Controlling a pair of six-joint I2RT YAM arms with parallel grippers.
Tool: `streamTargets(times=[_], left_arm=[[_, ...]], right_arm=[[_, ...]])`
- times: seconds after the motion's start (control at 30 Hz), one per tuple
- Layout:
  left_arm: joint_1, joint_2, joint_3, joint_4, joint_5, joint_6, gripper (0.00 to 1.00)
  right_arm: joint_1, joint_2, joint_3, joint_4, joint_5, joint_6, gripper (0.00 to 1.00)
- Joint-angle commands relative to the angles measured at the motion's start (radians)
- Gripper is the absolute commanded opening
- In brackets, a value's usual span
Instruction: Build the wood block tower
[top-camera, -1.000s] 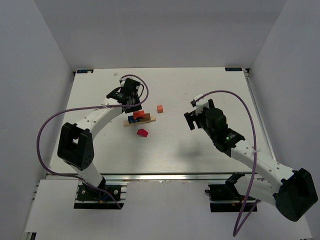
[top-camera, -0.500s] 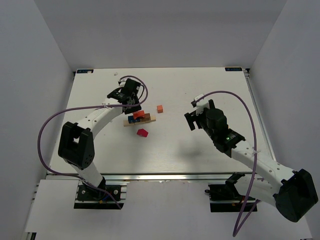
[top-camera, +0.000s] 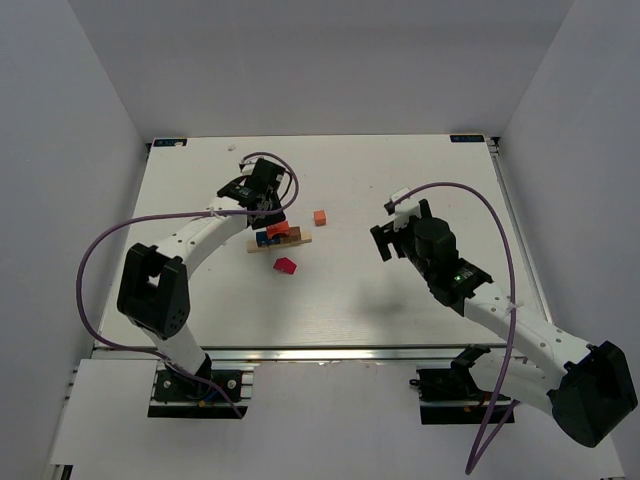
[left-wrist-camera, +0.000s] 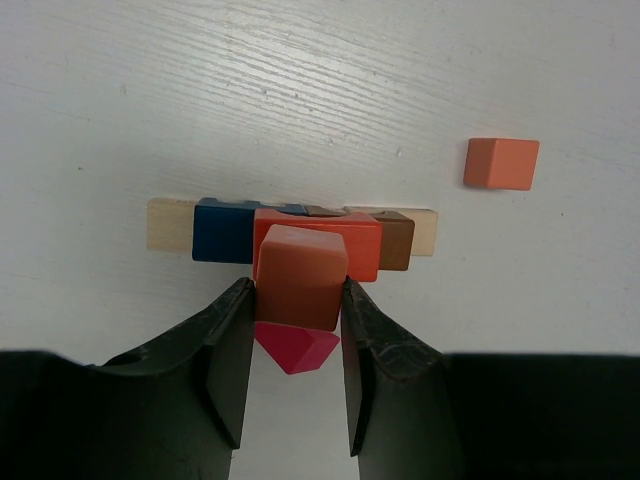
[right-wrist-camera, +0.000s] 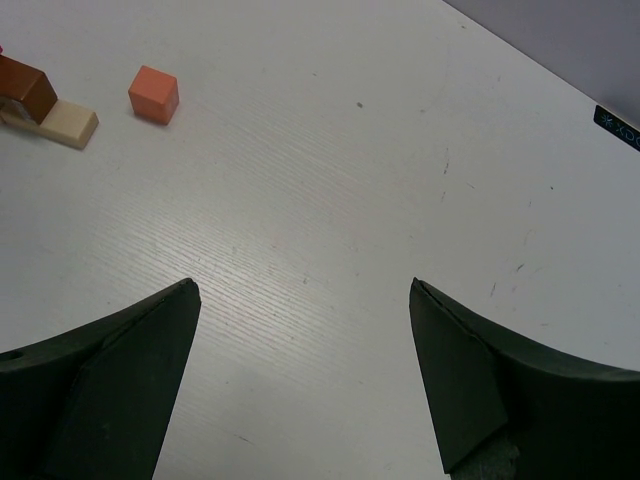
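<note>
Top external view, listed by size: white table (top-camera: 400, 300); then right gripper (right-wrist-camera: 302, 290), spread wide over bare tabletop, well apart from all blocks; then left gripper (left-wrist-camera: 295, 300), narrow, clamped on an orange-brown block (left-wrist-camera: 300, 270) just above the wood block tower (top-camera: 279, 238). Stands left of table centre: pale tan base row, with blue, orange and brown blocks above. Smallest: red block (top-camera: 286, 265) just beside the tower on its near side; orange cube (top-camera: 320, 216) apart, to the right.

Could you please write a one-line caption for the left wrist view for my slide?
Left gripper holds an orange-brown block over the wood block tower, a loose orange cube lying apart.
</note>
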Motion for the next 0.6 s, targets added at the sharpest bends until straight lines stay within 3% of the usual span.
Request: streamTargets(times=[0.0,0.27,0.57], left_arm=[[-0.010,0.010,0.024,-0.013,-0.039,-0.013,0.23],[-0.011,0.012,0.033,-0.045,-0.097,-0.039,0.22],[-0.011,0.019,0.033,-0.027,-0.056,-0.036,0.22]], right_arm=[[-0.007,-0.020,-0.001,0.022,-0.015,0.016,0.89],[-0.010,-0.014,-0.003,0.022,-0.017,0.017,0.89],[-0.012,-0.014,-0.001,0.016,-0.032,0.016,0.89]])
